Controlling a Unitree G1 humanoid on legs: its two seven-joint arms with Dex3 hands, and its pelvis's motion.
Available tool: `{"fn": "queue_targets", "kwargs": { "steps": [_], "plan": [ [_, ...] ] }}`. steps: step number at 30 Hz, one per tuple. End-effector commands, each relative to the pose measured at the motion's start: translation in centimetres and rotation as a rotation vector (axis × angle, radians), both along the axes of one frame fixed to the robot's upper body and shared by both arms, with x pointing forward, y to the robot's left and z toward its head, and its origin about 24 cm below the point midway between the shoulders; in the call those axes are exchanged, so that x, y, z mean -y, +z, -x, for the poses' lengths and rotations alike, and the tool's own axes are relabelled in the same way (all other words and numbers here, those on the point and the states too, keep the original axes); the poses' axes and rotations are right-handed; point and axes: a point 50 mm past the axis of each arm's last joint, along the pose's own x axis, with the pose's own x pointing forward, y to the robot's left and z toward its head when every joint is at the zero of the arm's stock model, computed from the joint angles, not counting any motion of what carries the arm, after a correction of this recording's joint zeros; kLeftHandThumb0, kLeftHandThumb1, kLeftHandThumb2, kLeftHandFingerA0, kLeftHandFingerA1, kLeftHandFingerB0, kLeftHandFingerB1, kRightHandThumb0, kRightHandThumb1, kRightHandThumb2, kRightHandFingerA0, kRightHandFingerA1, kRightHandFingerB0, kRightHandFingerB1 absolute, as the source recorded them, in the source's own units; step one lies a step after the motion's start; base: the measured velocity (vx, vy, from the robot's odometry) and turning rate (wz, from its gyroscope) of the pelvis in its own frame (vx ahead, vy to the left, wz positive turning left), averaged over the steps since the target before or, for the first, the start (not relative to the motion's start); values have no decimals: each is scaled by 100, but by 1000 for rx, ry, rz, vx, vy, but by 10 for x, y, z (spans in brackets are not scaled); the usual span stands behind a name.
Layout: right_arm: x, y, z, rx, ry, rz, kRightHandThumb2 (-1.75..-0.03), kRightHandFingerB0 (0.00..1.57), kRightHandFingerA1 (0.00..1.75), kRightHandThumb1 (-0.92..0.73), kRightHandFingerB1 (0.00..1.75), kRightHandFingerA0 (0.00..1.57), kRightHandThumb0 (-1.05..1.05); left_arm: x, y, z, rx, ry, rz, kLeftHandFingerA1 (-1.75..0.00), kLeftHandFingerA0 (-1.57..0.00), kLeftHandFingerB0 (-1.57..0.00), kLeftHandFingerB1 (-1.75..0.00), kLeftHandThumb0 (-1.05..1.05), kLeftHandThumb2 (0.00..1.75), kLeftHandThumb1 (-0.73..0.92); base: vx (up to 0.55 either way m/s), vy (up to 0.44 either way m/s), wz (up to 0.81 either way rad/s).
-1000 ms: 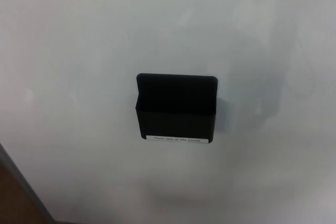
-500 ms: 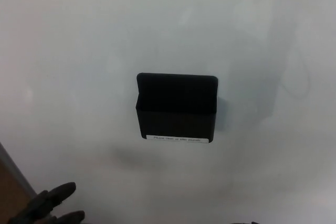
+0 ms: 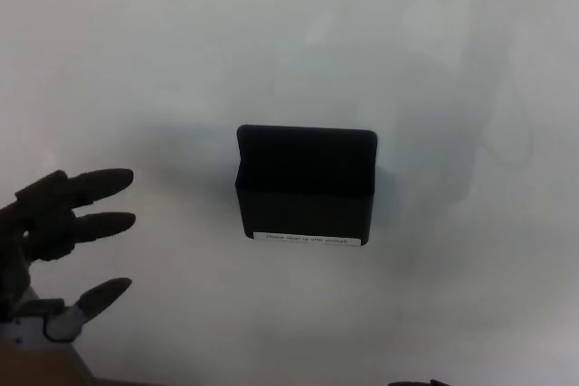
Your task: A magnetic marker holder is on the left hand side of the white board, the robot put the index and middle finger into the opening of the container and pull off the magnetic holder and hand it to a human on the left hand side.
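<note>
Near the whiteboard's (image 3: 136,42) middle, the holder (image 3: 306,185) sits upright, opening upward, long axis horizontal; left hand (image 3: 54,232), fingers (image 3: 101,183) spread and empty, well apart.

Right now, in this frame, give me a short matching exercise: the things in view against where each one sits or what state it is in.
Things:
1. marker holder
2. white label
3. left robot hand
4. whiteboard

Descriptions:
a. open, fingers spread, at the picture's left edge
b. black, stuck to the board near the middle
c. pale surface filling the background
d. strip along the holder's bottom edge

Pairs: 1-b, 2-d, 3-a, 4-c
</note>
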Motion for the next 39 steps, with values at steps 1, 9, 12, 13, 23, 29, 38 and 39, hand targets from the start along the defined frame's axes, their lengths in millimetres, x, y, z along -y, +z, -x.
{"fn": "queue_targets", "kwargs": {
  "steps": [1, 9, 12, 13, 23, 29, 38, 39],
  "plan": [
    [14, 4, 20, 114, -48, -28, -64, 63, 55, -79, 46, 75, -62, 66, 108, 9, 220, -432, -376, -43, -55, -46, -36, -58, 55, 45, 0, 0, 0],
    [18, 1, 39, 100, -94, -58, -64, 60, 54, -79, 46, 72, -62, 83, 124, -14, 164, -477, -529, -41, -50, -41, -34, -61, 55, 43, 0, 0, 0],
    [20, 2, 44, 115, -101, -65, -64, 61, 55, -79, 47, 74, -60, 88, 124, -22, 153, -483, -557, -41, -50, -41, -34, -62, 56, 44, 0, 0, 0],
    [21, 2, 44, 117, -102, -61, -64, 61, 53, -79, 46, 73, -62, 90, 124, -25, 149, -484, -565, -41, -50, -39, -34, -62, 56, 45, 0, 0, 0],
    [26, 0, 43, 107, -116, -36, -64, 61, 52, -78, 46, 74, -59, 117, 114, -47, 91, -504, -615, -39, -48, -38, -33, -60, 55, 45, 0, 0, 0],
    [23, -1, 41, 105, -118, -50, -64, 62, 53, -77, 46, 74, -59, 122, 115, -65, -11, -498, -637, -43, -31, -25, -39, -70, 72, 39, 0, 0, 0],
    [23, -3, 37, 88, -118, -52, -64, 62, 55, -77, 48, 74, -60, 119, 116, -82, -119, -474, -713, -41, -20, -14, -35, -71, 72, 37, 0, 0, 0],
    [23, -3, 37, 89, -116, -52, -64, 62, 55, -77, 48, 74, -60, 119, 116, -83, -126, -473, -715, -41, -20, -14, -35, -71, 72, 37, 0, 0, 0]
  ]
}}
